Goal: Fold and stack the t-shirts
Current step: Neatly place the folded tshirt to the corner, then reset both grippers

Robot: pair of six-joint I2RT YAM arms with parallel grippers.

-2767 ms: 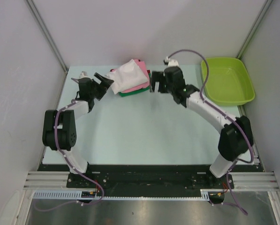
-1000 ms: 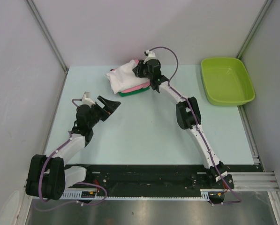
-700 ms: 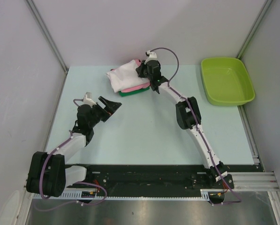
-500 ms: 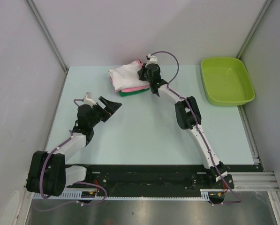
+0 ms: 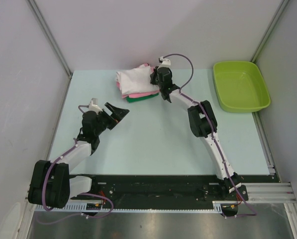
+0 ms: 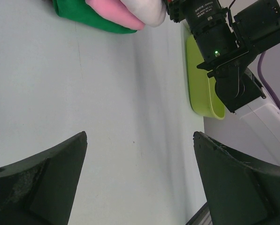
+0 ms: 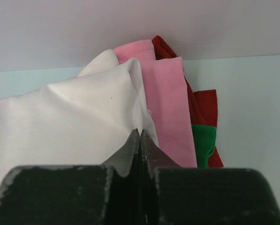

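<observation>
The right gripper (image 7: 140, 133) is clenched, its fingertips meeting on the near edge of the white shirt (image 7: 60, 112). Creases in the cloth run in toward the tips, so it seems to pinch a thin fold there rather than close on nothing. The white shirt lies on top of the pile, spreading ahead of the fingers and to their left. The pink shirt (image 7: 170, 108) shows just right of the tips, with the red shirt (image 7: 203, 105) and green shirt (image 7: 203, 140) peeking out beyond it, lower in the pile. A grip at the edge makes sense for tugging the top layer square over the others, since its corner overhangs the left side.

The left gripper (image 6: 140, 140) hangs released, jaws wide, over bare table (image 5: 153, 134). The pile sits well ahead of it. It likely waits clear so the right arm can work alone. The tub (image 5: 240, 87) is well off to the right gripper's right and plays no part.
</observation>
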